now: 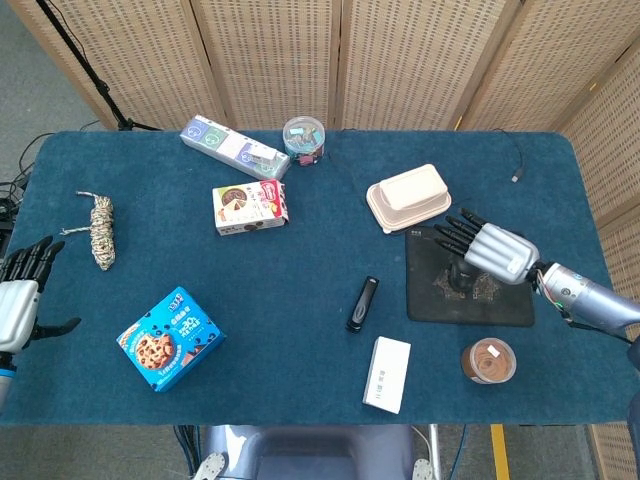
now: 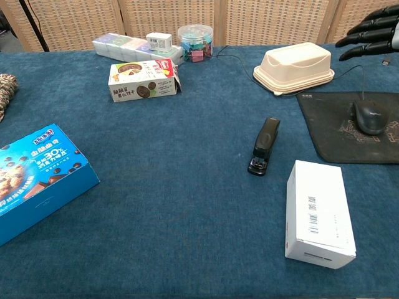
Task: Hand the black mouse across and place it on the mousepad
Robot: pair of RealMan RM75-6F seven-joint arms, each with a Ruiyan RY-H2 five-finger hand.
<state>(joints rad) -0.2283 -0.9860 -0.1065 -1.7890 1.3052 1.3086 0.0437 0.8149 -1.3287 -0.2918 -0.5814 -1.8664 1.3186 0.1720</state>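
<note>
The black mouse (image 2: 371,117) lies on the black mousepad (image 2: 330,134) at the table's right side, its cable running back toward the far edge. In the head view the mouse (image 1: 463,276) shows partly under my right hand (image 1: 487,247), and the mousepad (image 1: 440,298) spreads around it. My right hand (image 2: 374,34) hovers above the pad with fingers spread, holding nothing and clear of the mouse. My left hand (image 1: 20,290) stays at the table's left edge, fingers apart and empty.
A beige clamshell box (image 1: 408,197) borders the pad's far side. A stapler (image 1: 362,303) and a white box (image 1: 386,374) lie left of the pad, a brown-lidded cup (image 1: 488,361) in front. Cookie boxes (image 1: 169,338), a rope bundle (image 1: 101,231) and a clip jar (image 1: 304,140) sit further left.
</note>
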